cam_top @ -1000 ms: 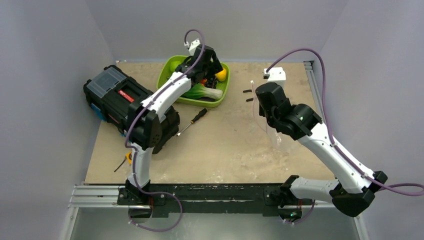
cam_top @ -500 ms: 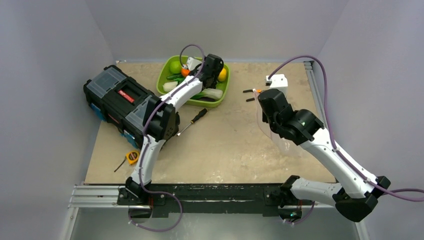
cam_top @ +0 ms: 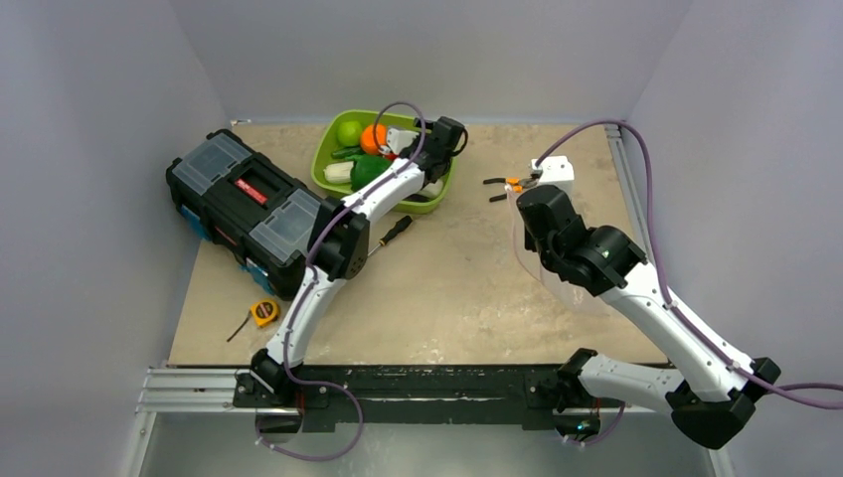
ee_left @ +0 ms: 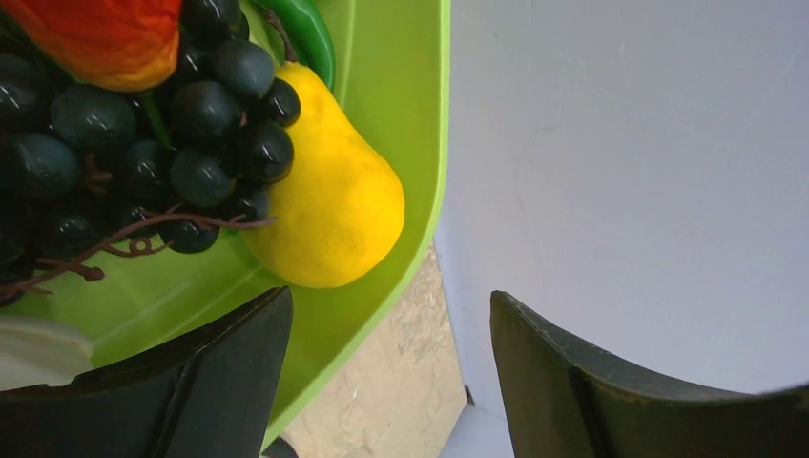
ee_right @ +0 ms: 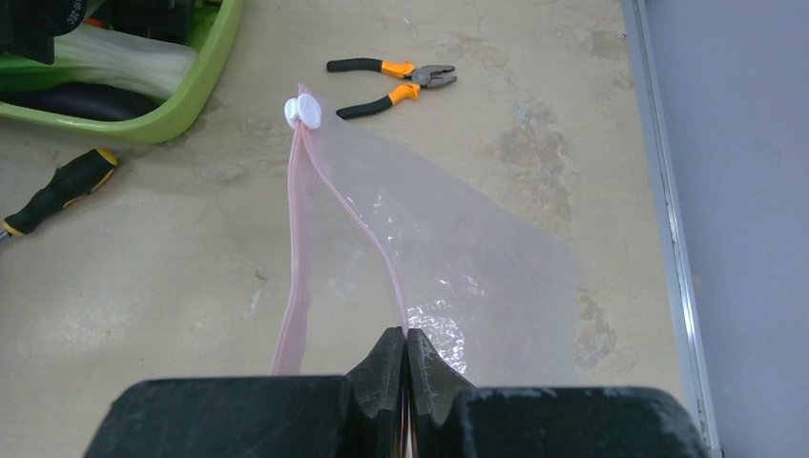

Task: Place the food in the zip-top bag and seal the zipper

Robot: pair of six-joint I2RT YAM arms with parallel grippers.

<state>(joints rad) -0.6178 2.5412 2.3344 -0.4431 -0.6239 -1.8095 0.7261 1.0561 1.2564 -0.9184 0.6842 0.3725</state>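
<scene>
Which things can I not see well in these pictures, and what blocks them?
Top view: the yellow fruit is hidden under the left arm; the clear zip-top bag barely shows, partly under the right arm.
Right wrist view: the shut right gripper covers the near end of the zipper.
Left wrist view: the red pepper is cut off by the top edge.

I'm working a walled-in robot test cell with a workshop feel. Plain grey panels box in the bench. A black toolbox sits on it, a tape measure just nearer than it, a screwdriver beside it and pliers well beyond.
</scene>
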